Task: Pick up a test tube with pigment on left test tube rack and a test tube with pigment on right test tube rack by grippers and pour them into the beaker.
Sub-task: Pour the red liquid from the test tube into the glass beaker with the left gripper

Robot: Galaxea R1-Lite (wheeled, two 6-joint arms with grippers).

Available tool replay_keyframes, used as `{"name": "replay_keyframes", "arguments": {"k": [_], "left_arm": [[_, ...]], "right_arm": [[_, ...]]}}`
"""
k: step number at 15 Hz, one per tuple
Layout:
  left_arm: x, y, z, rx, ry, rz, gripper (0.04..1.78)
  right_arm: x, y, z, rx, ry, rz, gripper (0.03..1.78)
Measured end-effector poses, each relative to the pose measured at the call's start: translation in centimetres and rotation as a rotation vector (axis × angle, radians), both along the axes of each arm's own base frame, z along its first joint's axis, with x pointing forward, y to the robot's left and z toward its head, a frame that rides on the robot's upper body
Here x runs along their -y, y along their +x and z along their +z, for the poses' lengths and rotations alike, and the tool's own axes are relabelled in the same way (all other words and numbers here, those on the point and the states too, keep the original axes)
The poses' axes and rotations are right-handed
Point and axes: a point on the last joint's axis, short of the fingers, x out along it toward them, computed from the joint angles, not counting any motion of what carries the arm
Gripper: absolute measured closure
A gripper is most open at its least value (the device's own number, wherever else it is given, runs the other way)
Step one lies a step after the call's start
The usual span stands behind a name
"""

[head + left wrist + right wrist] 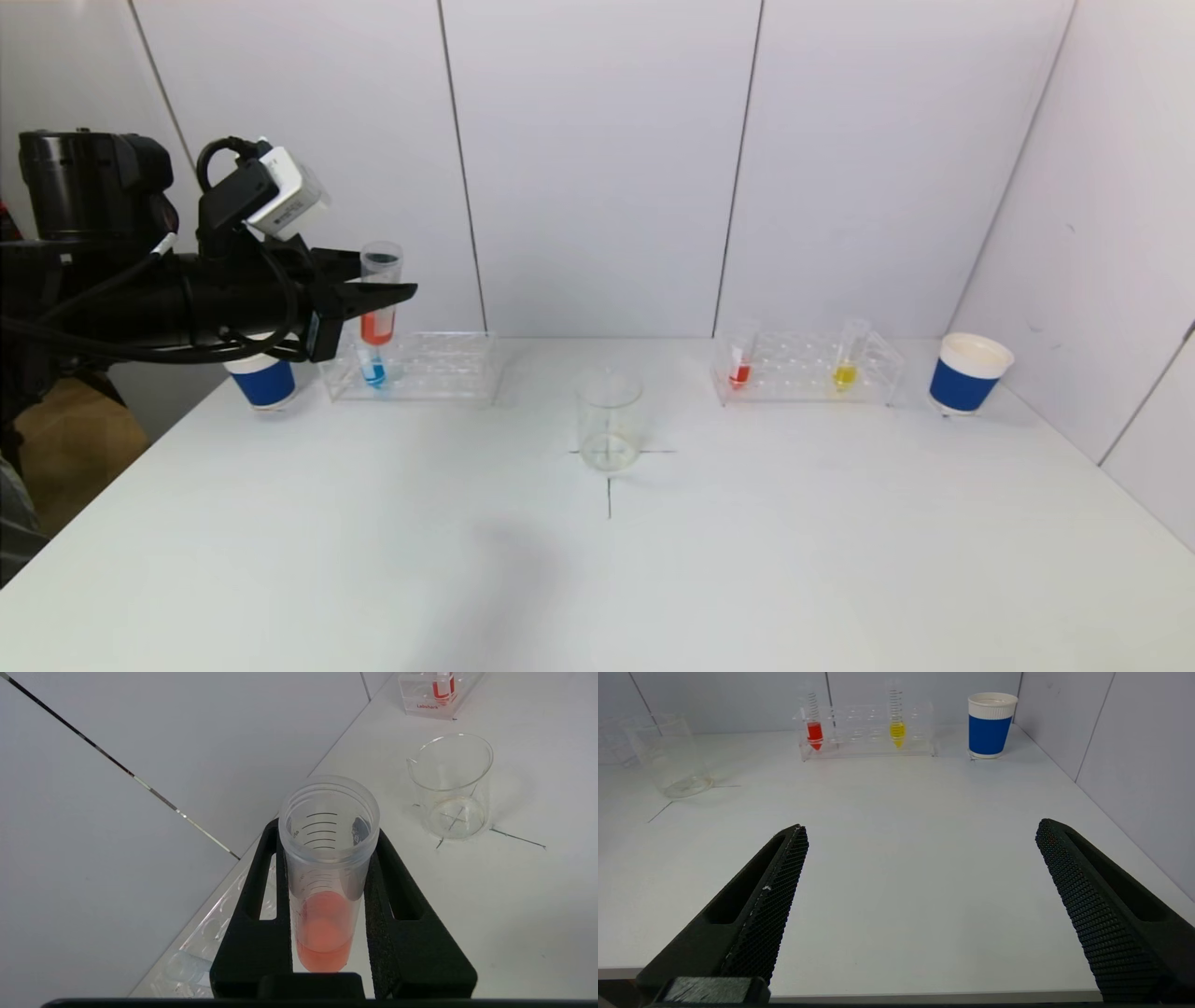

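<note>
My left gripper is shut on a clear test tube with red-orange pigment and holds it upright above the left rack; the tube also shows in the left wrist view, held by the left gripper. A tube with blue pigment stands in the left rack. The right rack holds a red tube and a yellow tube. The empty glass beaker stands at the table's middle. My right gripper is open and empty over the near table edge, out of the head view.
A blue-and-white paper cup stands left of the left rack, partly behind my left arm. Another paper cup stands right of the right rack. White walls close in at the back and right.
</note>
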Motion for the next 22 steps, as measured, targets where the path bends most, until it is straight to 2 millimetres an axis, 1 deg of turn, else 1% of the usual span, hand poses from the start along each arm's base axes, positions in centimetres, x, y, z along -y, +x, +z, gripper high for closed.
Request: {"name": "replay_keyframes", "arguments": {"k": [6,13,18,22], "left_arm": [[-0.5,-0.2,0.3,0.002,-0.009,0.016,1.36],[-0.5,-0.3,0.1,-0.005,-0.010,0.009,1.36],[-0.4,-0.2,-0.3,-0.020,-0.010,-0.005,1.36],[-0.4,0.3,-0.8,-0.033,-0.011,-0.010,1.36]], "right_arm": [[0.0,0.0,0.0,0.000,0.000,0.001,0.04],[0.0,0.0,0.0,0.000,0.000,0.000,0.04],[0.0,0.0,0.0,0.000,0.000,0.000,0.04],[0.0,0.0,0.0,0.000,0.000,0.001,0.04]]}}
